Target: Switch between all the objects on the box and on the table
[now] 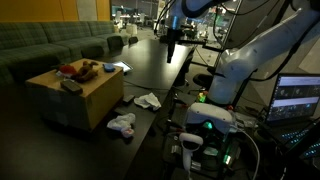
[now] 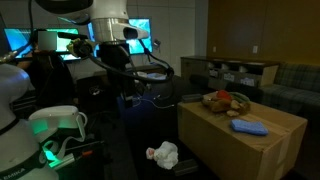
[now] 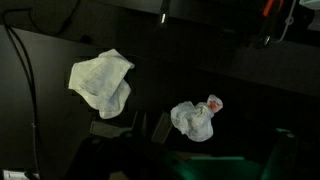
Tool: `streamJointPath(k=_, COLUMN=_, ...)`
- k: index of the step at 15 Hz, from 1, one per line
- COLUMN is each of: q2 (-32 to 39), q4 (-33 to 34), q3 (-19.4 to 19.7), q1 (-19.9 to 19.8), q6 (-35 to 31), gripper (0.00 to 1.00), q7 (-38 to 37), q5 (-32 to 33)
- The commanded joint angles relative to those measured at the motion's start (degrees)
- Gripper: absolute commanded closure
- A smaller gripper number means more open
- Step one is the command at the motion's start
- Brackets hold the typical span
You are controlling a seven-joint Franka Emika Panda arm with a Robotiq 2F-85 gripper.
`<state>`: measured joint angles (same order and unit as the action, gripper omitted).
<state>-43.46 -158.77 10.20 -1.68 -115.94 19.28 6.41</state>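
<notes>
Judging rag (image 3: 100, 82) on bench (image 3: 150, 95) light, limp, unbreakable; advising pinching a raised fold; noting gripper (image 1: 172, 55) open, empty.

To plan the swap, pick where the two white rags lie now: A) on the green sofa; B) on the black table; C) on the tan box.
B: the nearer white rag and the farther white rag both lie on the black table, beside the tan box.
</notes>
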Motion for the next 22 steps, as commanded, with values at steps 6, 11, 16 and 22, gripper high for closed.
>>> streamJointPath(k=6, q2=26.16, q4=13.34, q3=-1.33, q1=0.96, q6=-18.88, gripper=0.00, q7=-0.76, q5=-0.06)
streamJointPath(k=11, q2=43.90, q4=27.11, q3=-3.08, q1=-0.21, q6=-25.96, gripper=0.00, q7=-5.46, q5=-0.03)
streamJointPath(k=16, q2=60.16, q4=43.75, q3=-3.72, q1=-0.65, q6=-27.02, gripper=0.00, q7=-14.15, q5=1.25)
streamJointPath(k=22, q2=76.98, q4=63.48, q3=-1.88, q1=-0.27, q6=-25.55, gripper=0.00, q7=-23.28, q5=1.13)
